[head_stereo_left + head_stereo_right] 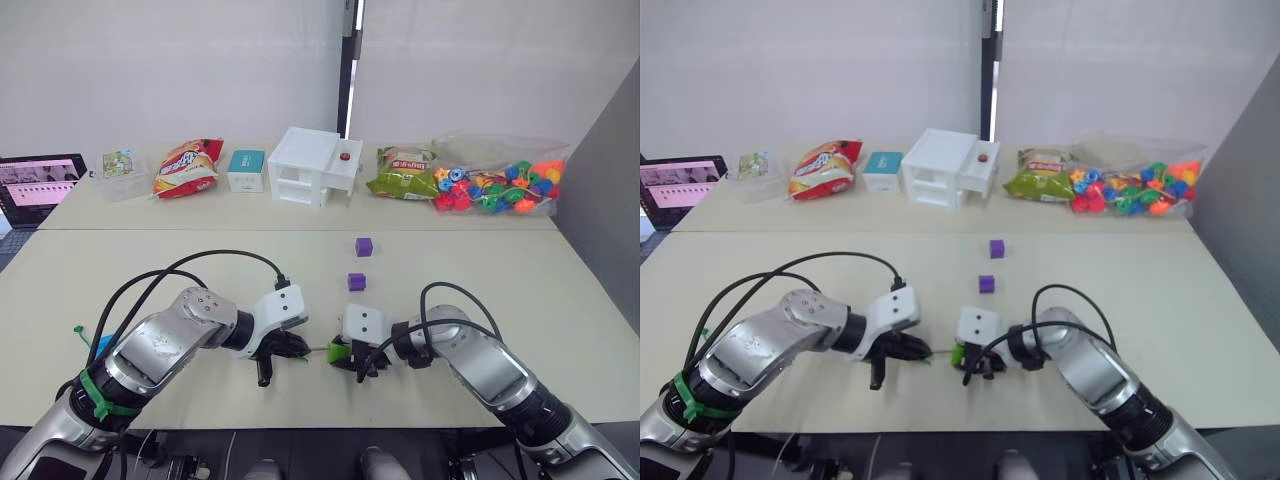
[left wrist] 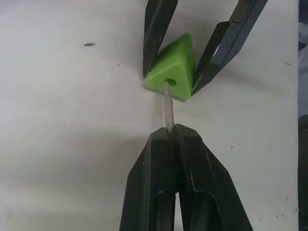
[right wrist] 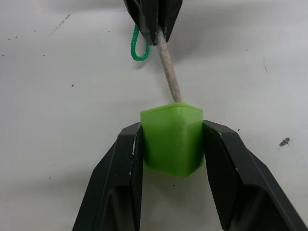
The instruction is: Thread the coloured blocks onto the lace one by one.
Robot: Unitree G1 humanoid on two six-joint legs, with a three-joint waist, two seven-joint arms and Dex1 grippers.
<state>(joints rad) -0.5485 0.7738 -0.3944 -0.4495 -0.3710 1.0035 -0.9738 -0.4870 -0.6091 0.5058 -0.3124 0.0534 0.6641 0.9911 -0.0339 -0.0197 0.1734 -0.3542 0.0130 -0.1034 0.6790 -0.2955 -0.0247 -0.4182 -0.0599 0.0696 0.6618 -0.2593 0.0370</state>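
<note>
At the near edge of the counter (image 1: 180, 250) the two hands meet. The left hand (image 2: 172, 137) is closed on the lace (image 3: 169, 72), so that only its stiff pale tip stands out beyond the fingertips. The right hand (image 3: 171, 142) is closed on the light green block (image 3: 172, 137), one finger against each side, just above the counter.

The relation that matters is seen in the left wrist view: the pale tip lies along the line between the two hands, and its end touches the round hole in the face of the block turned toward the left hand. How deep it has entered cannot be told. The tip seems slightly tilted to the hole, so a straight push along the tip's own axis is judged to be needed.

A short loop of the green cord (image 3: 138, 45) lies on the counter beside the left hand.

Farther out, two purple blocks wait: one (image 1: 356, 282) near the hands, the other (image 1: 364, 246) beyond it.
</note>
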